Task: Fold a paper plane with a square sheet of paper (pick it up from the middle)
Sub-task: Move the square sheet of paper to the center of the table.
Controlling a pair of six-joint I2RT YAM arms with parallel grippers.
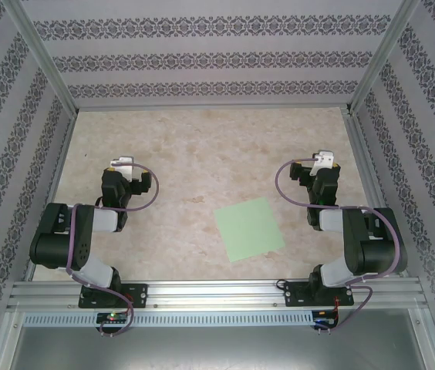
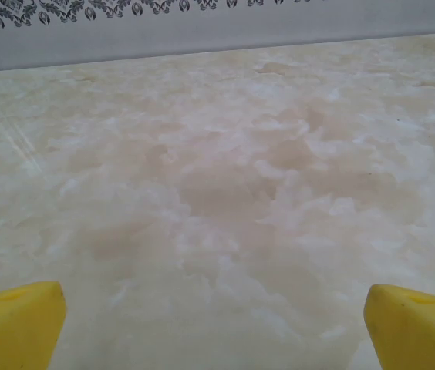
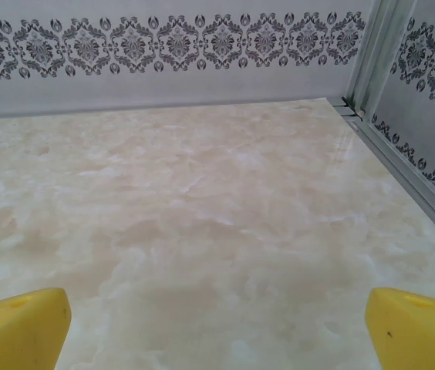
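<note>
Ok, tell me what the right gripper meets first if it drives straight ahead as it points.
Nothing close: the right gripper, yellow fingers apart, points over the beige marbled tabletop toward the patterned grey back wall. That wall looks first, though depth is unclear.

Tabletop [image 1: 202,146]: beige marble-look surface, cloudy cream and tan patches, faint sheen in both wrist views.
Back wall [image 1: 202,58]: pale grey-white paper, horizontal bands of dark damask ornament.
Left wall [image 1: 5,131]: same banded paper, stripes slanting toward the far corner.
Right wall [image 1: 433,131]: same banded paper, bordered at the bottom by a metal edge strip [image 3: 410,173].
Corner posts [image 1: 44,58]: silver aluminium profiles, rising from both far corners.
Near rail [image 1: 217,291]: ribbed aluminium extrusion across the front edge.
Metal sheet [image 1: 202,347]: grey, dull, below the extrusion.
Light: even, diffuse, soft.
</note>
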